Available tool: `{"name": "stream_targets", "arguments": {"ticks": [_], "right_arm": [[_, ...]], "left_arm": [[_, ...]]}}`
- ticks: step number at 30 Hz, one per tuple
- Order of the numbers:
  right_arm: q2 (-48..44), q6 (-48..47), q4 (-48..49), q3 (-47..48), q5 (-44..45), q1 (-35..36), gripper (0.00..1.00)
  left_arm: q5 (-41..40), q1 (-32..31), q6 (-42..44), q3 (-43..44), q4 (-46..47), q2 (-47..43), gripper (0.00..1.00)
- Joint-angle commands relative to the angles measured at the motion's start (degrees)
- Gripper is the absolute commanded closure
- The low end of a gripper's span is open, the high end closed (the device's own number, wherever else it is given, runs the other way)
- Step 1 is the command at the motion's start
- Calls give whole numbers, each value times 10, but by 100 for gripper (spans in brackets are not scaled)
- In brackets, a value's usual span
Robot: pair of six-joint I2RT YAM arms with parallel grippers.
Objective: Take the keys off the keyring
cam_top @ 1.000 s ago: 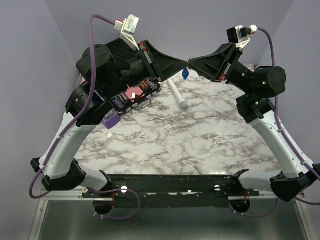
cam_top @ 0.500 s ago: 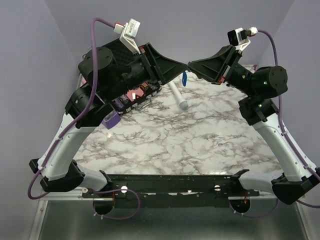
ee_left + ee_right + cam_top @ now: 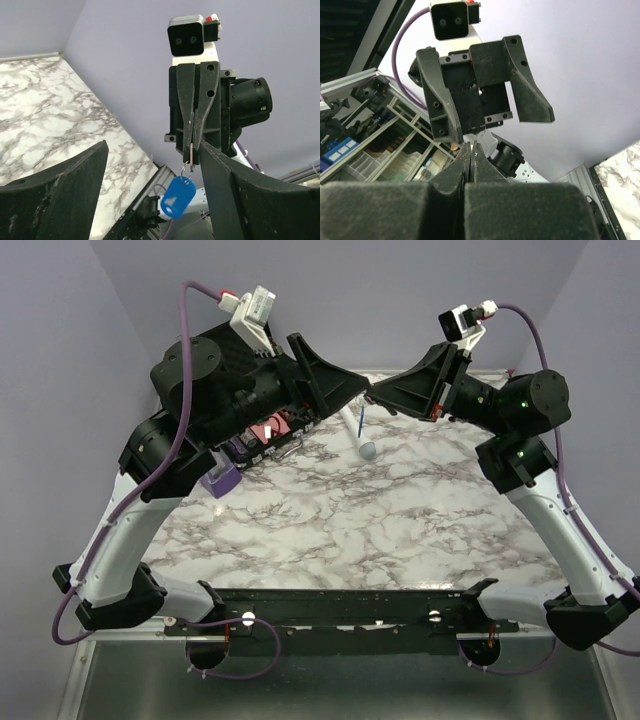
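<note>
A: Where is the key?

B: The key (image 3: 191, 150) is a thin silver bit at the very tip of the right pincer (image 3: 192, 158). That pincer's two fingers are pressed tight together on it.

A: And the keyring?

B: The blue keyring (image 3: 178, 197) hangs just under the key on a small metal loop (image 3: 186, 169). It dangles in the air, above the far part of the marble surface (image 3: 400, 530).

A: What about the left pincer?

B: The left pincer (image 3: 153, 145) is spread wide apart and holds nothing. Its two black fingers (image 3: 60, 195) stand one on each side. The tip of the right pincer sits between them, closer to one finger.

A: Is anything else there?

B: A white wand (image 3: 358, 435) lies on the surface under the two pincers. A small purple block (image 3: 222, 480) sits near the left edge.
</note>
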Motion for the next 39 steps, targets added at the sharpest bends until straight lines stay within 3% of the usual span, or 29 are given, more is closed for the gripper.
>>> {"name": "stream_targets", "arguments": {"ticks": [1,8,17,22,30,39], "right_arm": [[-2,-11,-15,5,-46,3,99],[16,-6,-14,26,-120,3,99],[37,-2,-20,41,-186,3,99],[35,-2,-23,38,-182,3,99],[31,-2,-28,36,-178,3,99],[38,-3,-29,41,-174,3,99]], "left_arm": [[27,33,43,17,-47,-38,19],[258,139,66,14,-72,-45,24],[495,157,63,82,-86,33,28],[525,157,65,102,-87,54,30],[535,156,62,87,-83,56,43],[526,146,70,79,-87,59,51]]}}
